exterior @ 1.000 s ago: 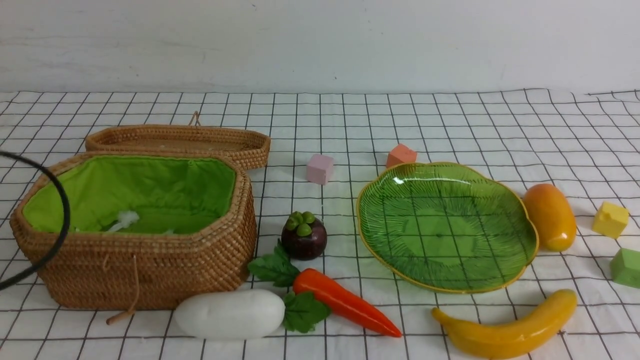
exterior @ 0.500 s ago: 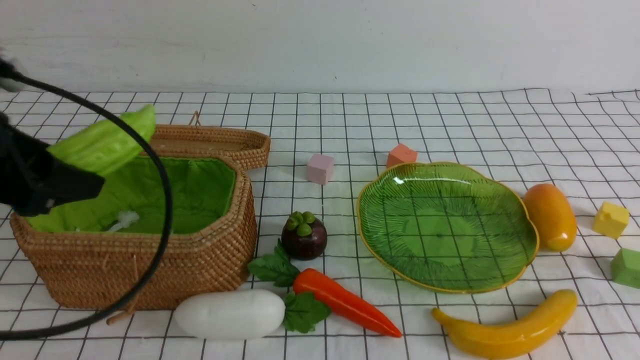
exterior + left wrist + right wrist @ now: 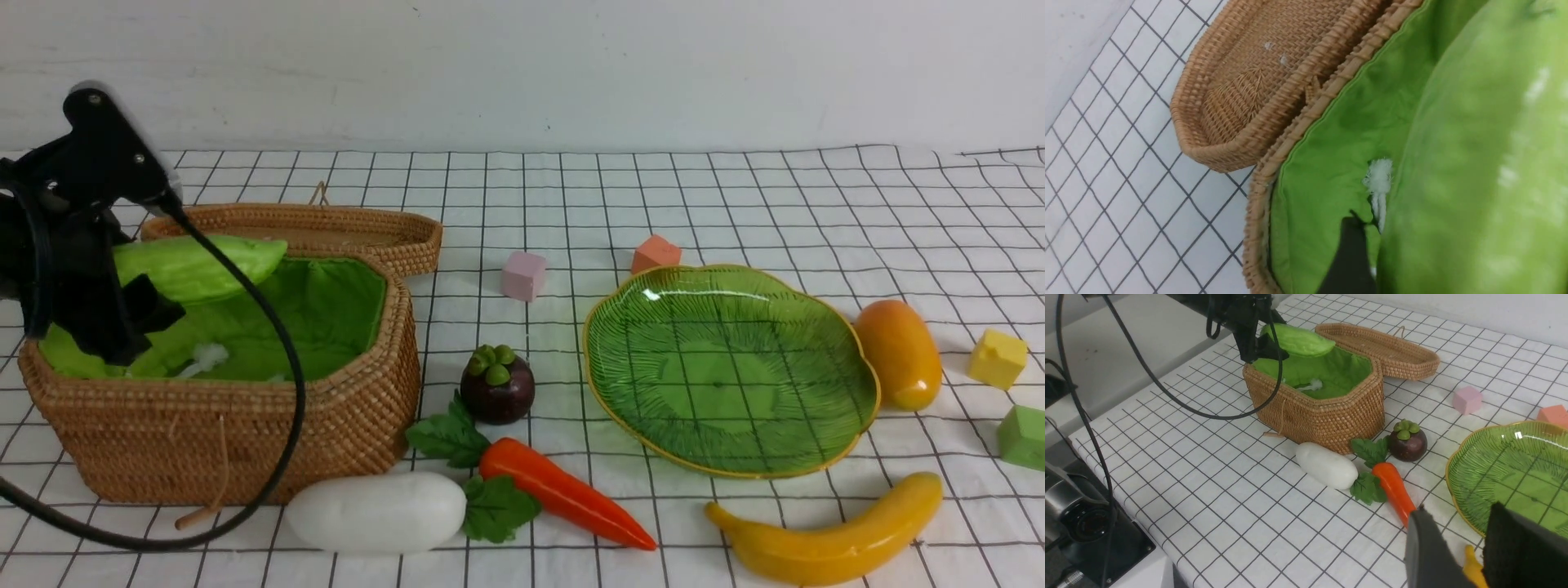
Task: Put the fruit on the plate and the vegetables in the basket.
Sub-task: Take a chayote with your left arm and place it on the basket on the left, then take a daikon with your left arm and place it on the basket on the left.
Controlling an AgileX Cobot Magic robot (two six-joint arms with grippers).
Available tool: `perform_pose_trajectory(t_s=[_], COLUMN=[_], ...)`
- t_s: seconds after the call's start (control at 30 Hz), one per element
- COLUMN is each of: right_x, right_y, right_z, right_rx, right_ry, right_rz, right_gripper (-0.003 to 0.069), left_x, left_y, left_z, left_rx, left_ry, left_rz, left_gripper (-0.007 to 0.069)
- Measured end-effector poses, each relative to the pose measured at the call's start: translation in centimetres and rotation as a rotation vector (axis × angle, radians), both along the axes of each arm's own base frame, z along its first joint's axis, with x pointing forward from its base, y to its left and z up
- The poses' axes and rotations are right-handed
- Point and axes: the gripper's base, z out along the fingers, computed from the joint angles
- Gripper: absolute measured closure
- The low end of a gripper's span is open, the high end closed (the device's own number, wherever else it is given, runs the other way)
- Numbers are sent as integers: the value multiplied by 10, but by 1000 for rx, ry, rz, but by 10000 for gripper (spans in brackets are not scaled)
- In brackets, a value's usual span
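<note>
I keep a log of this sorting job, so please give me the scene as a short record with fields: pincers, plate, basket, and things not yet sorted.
Left pincer: letting go of the cabbage, held over the open basket
Right pincer: open, holding nothing
Plate: empty
Basket: no vegetable lying inside
Waiting on the cloth: radish, carrot, mangosteen, mango, banana

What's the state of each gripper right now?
Left gripper: letting go of the cabbage, above the basket.
Right gripper: open, holding nothing.
</note>
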Motion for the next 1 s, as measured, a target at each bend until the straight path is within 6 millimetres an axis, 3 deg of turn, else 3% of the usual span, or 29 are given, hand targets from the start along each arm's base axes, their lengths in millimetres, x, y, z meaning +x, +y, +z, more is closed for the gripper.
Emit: perform_pose_trajectory(t_s=[0.17,0.33,0.37,0.43,0.47,0.57,0.6,0.63,0.67,0.7,0.77,0.8,0.83,0.93,0.97,1.0], right_x=[0,0,0,0,0,-1,-1,-1,-1,-2,-2,-2,-3,-4,-4,-5], right_y=[0,0,0,-1,-1,-1,-2,-2,-2,-2,-2,-2,-2,-2,-1,-1], right_z=[0,0,0,-1,-2,-4,-4,-6,-6,-7,-8,-8,-8,-8,-9,-9], right_rx=[1,-1,-5,-12,-19,-41,-44,-59,-61,-69,-73,-73,-74,-70,-67,-64], right_ry=[-2,-4,-4,1,7,27,28,42,43,51,59,60,66,74,80,83], right_rz=[-1,-3,-5,-5,-5,-3,-3,-1,-1,0,4,5,9,17,24,28], right_gripper=[424,424,424,424,424,424,424,424,424,424,424,424,424,424,424,424], left_x=[-11,-23,-29,-38,-48,-72,-74,-86,-86,-92,-95,-93,-92,-88,-82,-78], left_y=[-4,-17,-30,-49,-70,-116,-119,-139,-141,-155,-172,-172,-184,-193,-200,-202], left_z=[7,24,32,37,38,31,30,21,20,9,-7,-9,-23,-38,-51,-57], left_rx=[-63,-315,-396,-405,-378,-287,-285,-215,-203,-121,-19,-11,60,114,141,166], left_ry=[35,29,36,59,103,232,244,332,334,393,434,435,452,464,468,465], left_rz=[9,116,116,42,-64,-289,-302,-370,-381,-410,-419,-413,-420,-418,-416,-420], left_gripper=[-40,61,171,294,405,563,571,615,615,615,566,560,480,377,256,199])
